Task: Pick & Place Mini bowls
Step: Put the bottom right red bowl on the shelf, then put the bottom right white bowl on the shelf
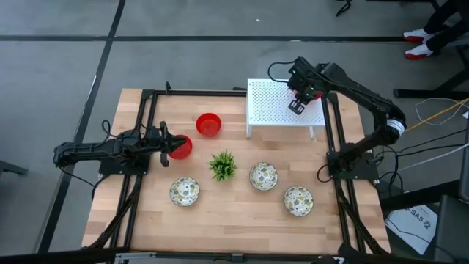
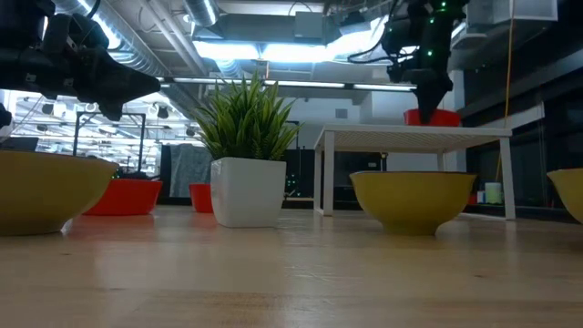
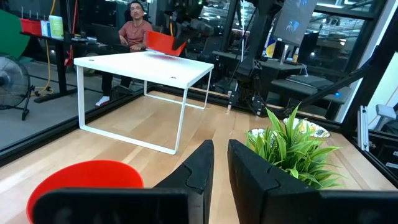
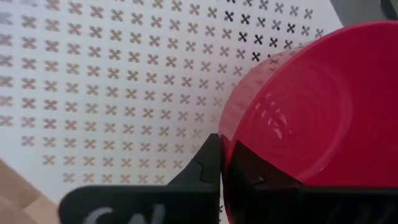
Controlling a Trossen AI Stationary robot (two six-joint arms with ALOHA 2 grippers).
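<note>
One claw is holding a red bowl.
The right claw point(image 1: 299, 103) is pinching the rim of one red bowl point(image 4: 311, 106) over the white rack point(image 1: 275, 103). The left claw point(image 1: 167, 144) is beside a second red bowl point(image 1: 180, 147) at the tabletop's point(image 1: 242, 213) left side. A third red bowl point(image 1: 209, 124) is sitting near it. Three speckled bowls point(image 1: 185, 191) are lying along the front, and one green plant point(image 1: 223, 165) is standing in the middle.

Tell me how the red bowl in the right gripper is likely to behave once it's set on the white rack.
The red bowl looks glossy, so it may slide between the right gripper fingers pinching its rim. It looks rigid, probably light. On the perforated white rack, its round base should sit steady unless released tilted.
</note>
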